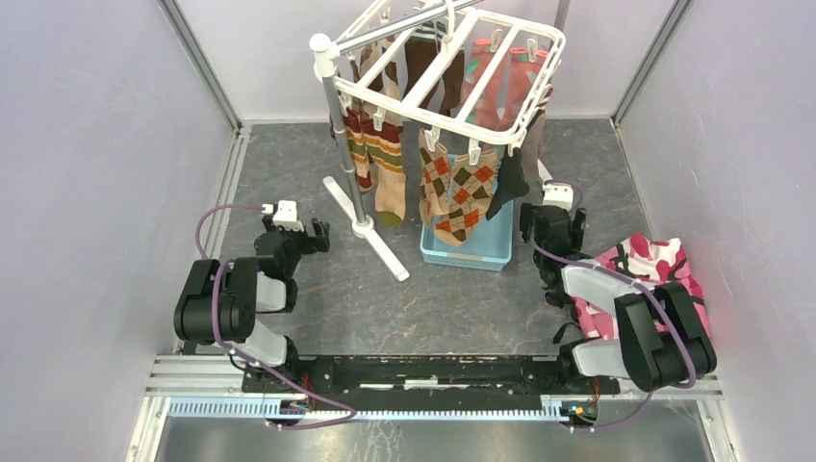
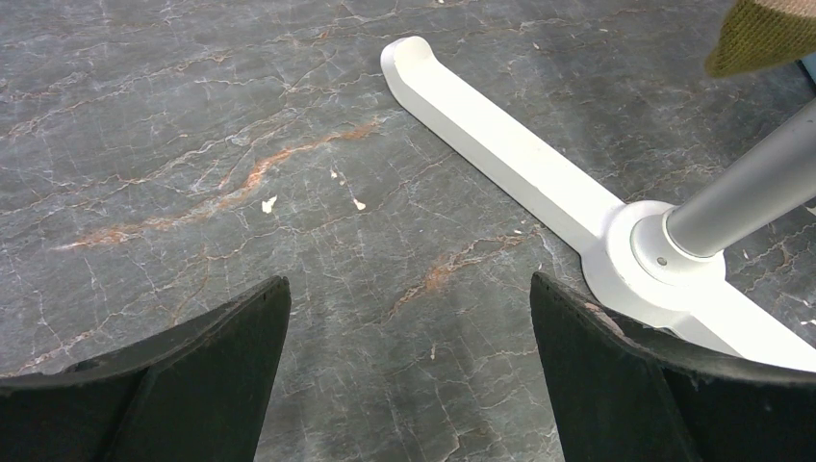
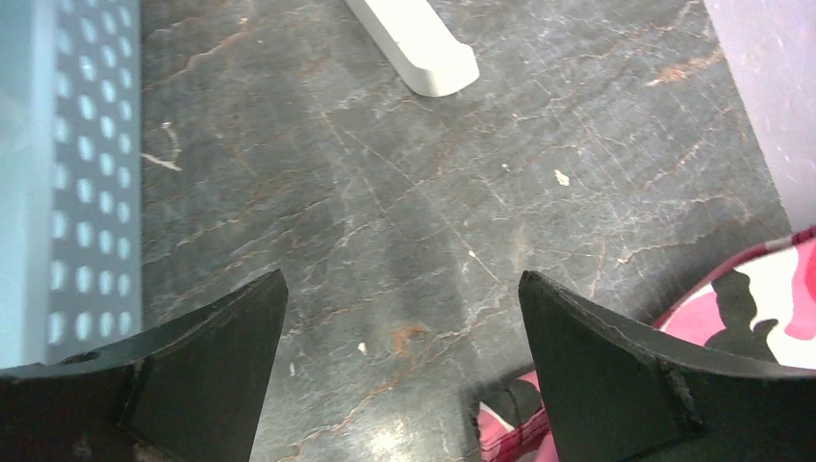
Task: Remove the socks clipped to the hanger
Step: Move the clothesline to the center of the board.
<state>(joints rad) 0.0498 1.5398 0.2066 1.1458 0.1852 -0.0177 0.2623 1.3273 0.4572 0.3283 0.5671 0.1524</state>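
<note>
My left pincer [image 2: 409, 318] and right pincer [image 3: 402, 308] gaped empty over the desk [image 1: 433, 298], with all the socks [image 1: 462, 188] clipped to the far hanger [image 1: 404, 108].

The left arm [image 1: 229, 300] sits folded at the lower left of the top view, the right arm [image 1: 637, 322] at the lower right. The left gripper [image 2: 409, 294] and right gripper [image 3: 402, 284] point downward, jaws spread wide.

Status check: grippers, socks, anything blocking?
Left gripper open, empty, near the stand foot. Right gripper open, empty, between basket and camouflage cloth. Socks hanging clipped on the hanger, untouched. Stand pole close beside the striped socks.
</note>
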